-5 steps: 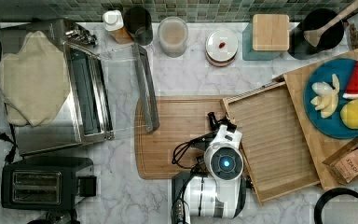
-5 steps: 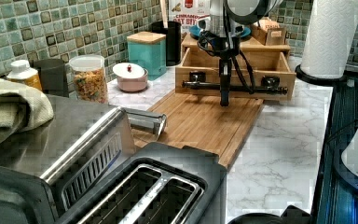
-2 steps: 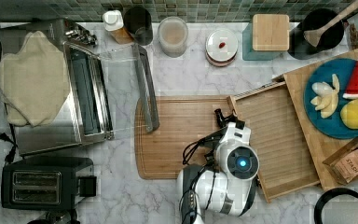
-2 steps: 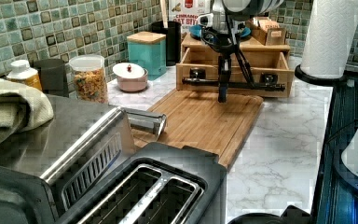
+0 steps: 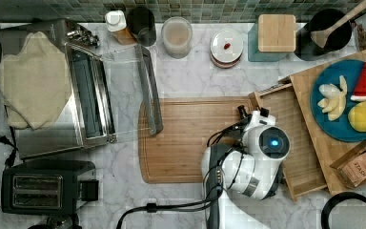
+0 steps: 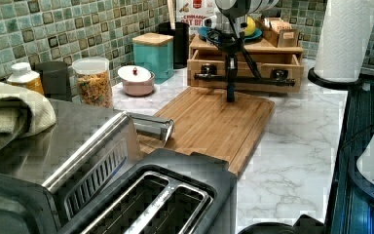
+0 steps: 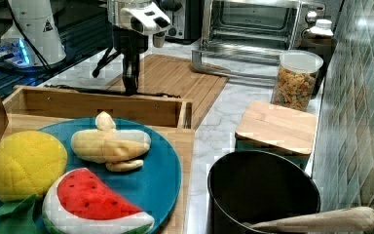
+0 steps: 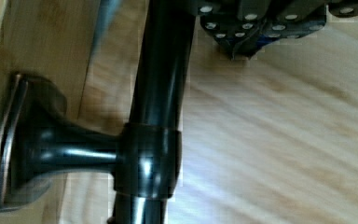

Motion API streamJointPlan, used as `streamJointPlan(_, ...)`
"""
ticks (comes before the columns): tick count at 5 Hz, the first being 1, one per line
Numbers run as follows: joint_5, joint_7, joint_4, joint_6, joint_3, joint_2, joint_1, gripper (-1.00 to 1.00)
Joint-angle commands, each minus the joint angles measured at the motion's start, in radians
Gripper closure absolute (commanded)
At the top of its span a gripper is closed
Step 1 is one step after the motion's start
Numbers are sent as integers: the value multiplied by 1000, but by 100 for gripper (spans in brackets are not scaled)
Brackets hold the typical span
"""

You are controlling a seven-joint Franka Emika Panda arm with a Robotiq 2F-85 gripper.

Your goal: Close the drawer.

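Drawer point(image 5: 298, 138) partly pulled out of the wooden stand point(image 5: 310, 90), front overlapping the cutting board point(image 5: 190, 138) edge. Gripper point(image 6: 231, 92) points down at the dark bar handle point(image 6: 246, 78), touching it mid-length, tips just above the board. Finger spread: nearly closed. Blue fruit plate point(image 7: 168, 165) on the stand top.
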Motion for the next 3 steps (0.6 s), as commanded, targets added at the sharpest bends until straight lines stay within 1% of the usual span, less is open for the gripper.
streamJointPlan(1, 1, -127, 298, 15, -133, 95, -214, 100)
streamJointPlan(2, -70, -56, 333, 27, -168, 112, -194, 100)
streamJointPlan(3, -90, -26, 398, 14, -193, 143, -181, 100)
